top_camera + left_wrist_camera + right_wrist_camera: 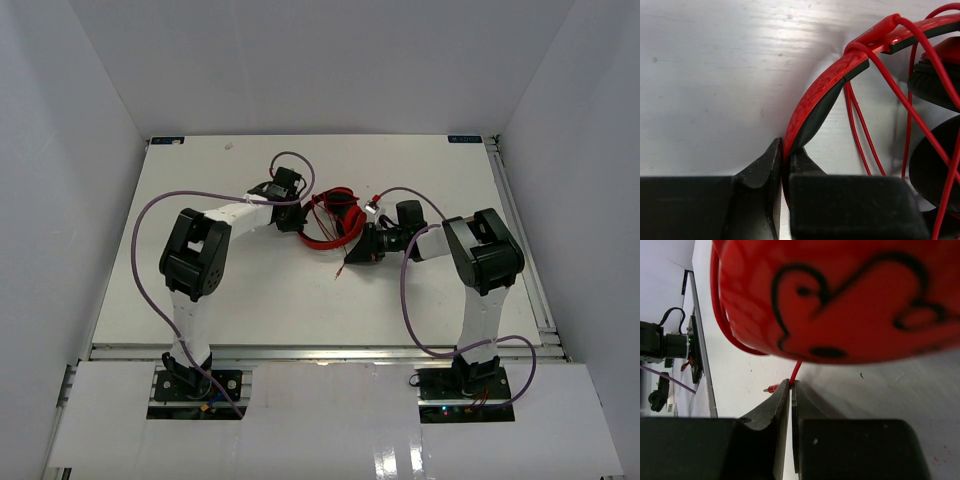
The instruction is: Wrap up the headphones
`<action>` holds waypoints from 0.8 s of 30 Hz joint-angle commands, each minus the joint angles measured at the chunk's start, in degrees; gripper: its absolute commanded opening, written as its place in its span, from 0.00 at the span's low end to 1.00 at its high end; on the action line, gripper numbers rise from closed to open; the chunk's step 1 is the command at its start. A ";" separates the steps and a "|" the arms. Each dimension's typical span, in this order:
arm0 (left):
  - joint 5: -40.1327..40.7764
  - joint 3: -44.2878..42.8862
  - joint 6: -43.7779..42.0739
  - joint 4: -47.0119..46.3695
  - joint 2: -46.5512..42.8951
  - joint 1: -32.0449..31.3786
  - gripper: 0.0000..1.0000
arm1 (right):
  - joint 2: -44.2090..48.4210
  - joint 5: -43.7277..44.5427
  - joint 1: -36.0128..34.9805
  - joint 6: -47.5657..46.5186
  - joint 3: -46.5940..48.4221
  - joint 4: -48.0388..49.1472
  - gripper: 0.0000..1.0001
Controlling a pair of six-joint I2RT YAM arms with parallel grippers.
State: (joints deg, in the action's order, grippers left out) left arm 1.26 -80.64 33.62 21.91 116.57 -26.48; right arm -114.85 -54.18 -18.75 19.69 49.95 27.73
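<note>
With the left hand [784, 160] clamped on the headband [825, 85] and the right hand [791, 390] pinching the cable [797, 371] just beside its plug [771, 388], we should hold the line taut and lead each turn around the band, clear of the cup [840, 295]. The headphones [335, 218] are red and patterned, their cable loosely looped, and they lie mid-worktop [250, 290].

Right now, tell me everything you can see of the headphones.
The headphones sit in the middle of the table. The headband is glossy red with a black underside; the ear pads are black; an ear cup is red with black swirls. The thin red cable is looped several times over the band. The left gripper pinches the headband; the right gripper is shut on the cable near its plug.
</note>
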 commanded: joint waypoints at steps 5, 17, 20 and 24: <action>7.43 -2.55 1.18 1.77 3.32 -3.31 0.00 | 0.06 -2.38 0.23 1.42 0.61 2.25 0.08; 5.70 -2.50 -5.37 3.84 -4.12 -3.31 0.98 | 12.29 3.03 9.10 -24.18 1.65 -24.96 0.68; 2.61 -1.49 -9.08 2.79 -10.29 -3.31 0.98 | 21.13 7.24 11.22 -32.38 -0.21 -32.92 0.91; -5.45 6.90 -13.73 -1.56 -23.27 -3.31 0.98 | 32.60 15.39 11.62 -34.44 -3.06 -37.80 0.90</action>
State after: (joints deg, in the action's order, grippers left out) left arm 4.37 -80.09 26.18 23.95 110.46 -30.03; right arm -93.43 -47.27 -6.88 -6.48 49.25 0.07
